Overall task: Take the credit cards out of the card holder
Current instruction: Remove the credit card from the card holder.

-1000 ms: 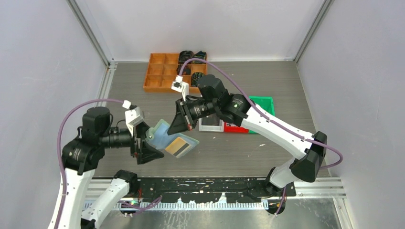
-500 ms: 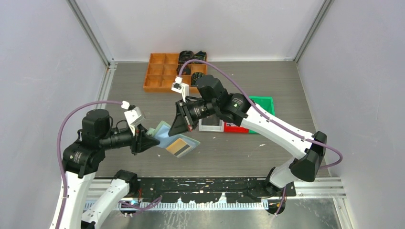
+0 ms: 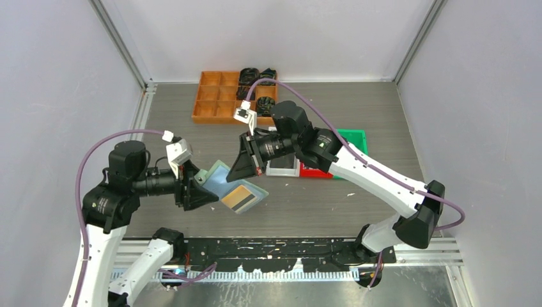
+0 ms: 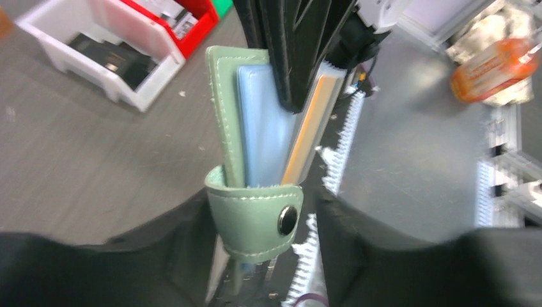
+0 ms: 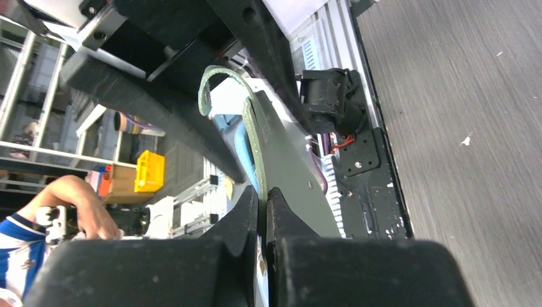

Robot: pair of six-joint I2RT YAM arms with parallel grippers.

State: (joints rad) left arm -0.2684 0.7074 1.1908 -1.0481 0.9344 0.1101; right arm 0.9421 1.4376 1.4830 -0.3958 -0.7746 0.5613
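The card holder (image 3: 219,178), a sage-green wallet with light blue pockets, hangs above the table between both grippers. An orange credit card (image 3: 236,194) with a dark stripe pokes out of its lower right pocket. My right gripper (image 3: 245,167) is shut on the holder's far edge; in the right wrist view the green edge (image 5: 254,137) runs in between its fingers (image 5: 263,199). My left gripper (image 3: 199,188) straddles the near end. In the left wrist view the snap tab (image 4: 259,220) sits between those jaws (image 4: 265,214) with a gap on the right. The orange card's edge (image 4: 305,134) stands beside the blue pocket (image 4: 262,128).
An orange divided tray (image 3: 217,97) with black coiled items (image 3: 255,77) stands at the back. White (image 3: 281,168), red (image 3: 314,171) and green (image 3: 353,139) bins sit behind the right arm; the white bin (image 4: 96,61) also shows in the left wrist view.
My left gripper closed to a narrow point at the holder's near end, then spread partway apart again. The right gripper kept its hold and shifted slightly right. The holder stays aloft.
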